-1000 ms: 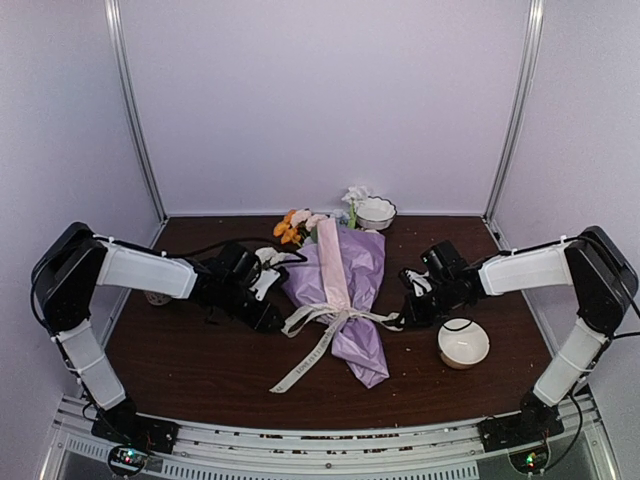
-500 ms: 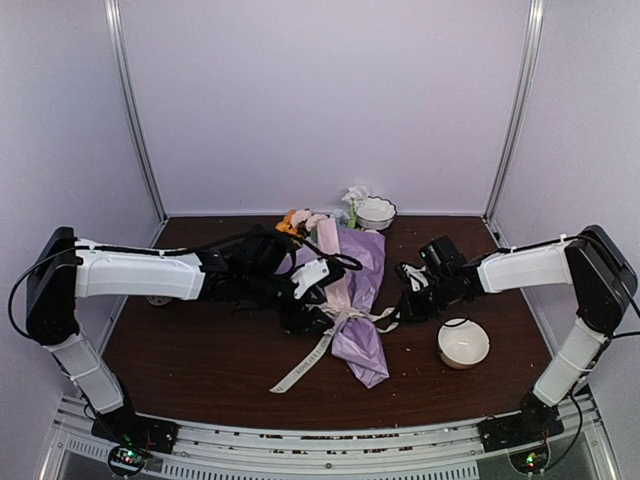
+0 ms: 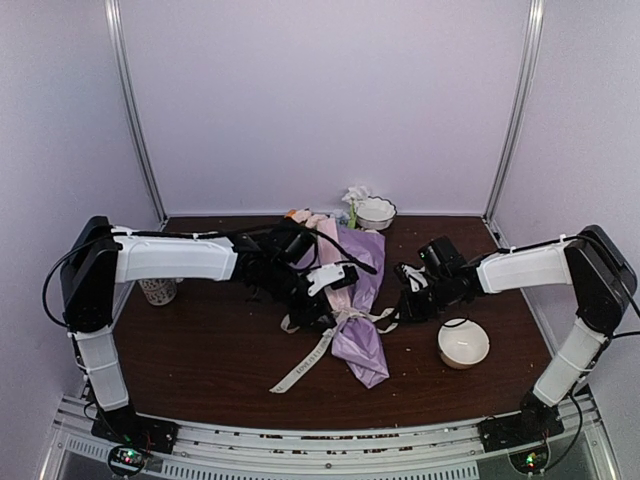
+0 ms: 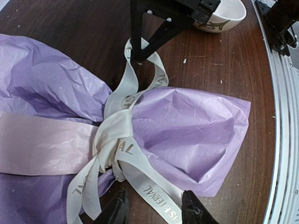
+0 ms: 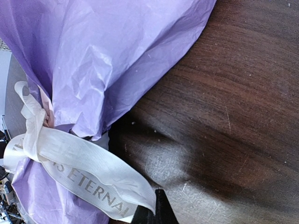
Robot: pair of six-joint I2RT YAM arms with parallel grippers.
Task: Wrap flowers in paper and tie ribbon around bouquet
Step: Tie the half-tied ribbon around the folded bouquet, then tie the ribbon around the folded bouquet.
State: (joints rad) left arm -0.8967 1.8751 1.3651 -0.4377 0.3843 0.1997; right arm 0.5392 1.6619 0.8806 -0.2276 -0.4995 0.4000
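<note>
The bouquet [image 3: 355, 300] lies on the table, purple paper [image 4: 187, 126] with a pink fold stripe [image 4: 42, 144]. The flowers [image 3: 303, 216] peek out at its far end, mostly hidden behind my left arm. The cream ribbon [image 4: 114, 135] is knotted round the middle. One printed tail [image 4: 154, 198] runs between the fingers of my left gripper [image 4: 154, 212], which hangs open astride it just below the knot. My right gripper [image 5: 156, 212] is shut on a loop of the ribbon, to the right of the bouquet [image 3: 403, 305]. A long ribbon tail [image 3: 305, 360] trails toward the near edge.
A white bowl [image 3: 463, 343] stands near my right arm. Another white bowl [image 3: 376, 212] sits at the back wall. A patterned mug [image 3: 160, 290] is at the left under my left arm. The metal rail [image 3: 320, 450] runs along the near edge.
My left arm has swung right from beside the bouquet to above its knot, and its jaws widened then narrowed around the tail. The right gripper keeps its hold, barely shifted.
</note>
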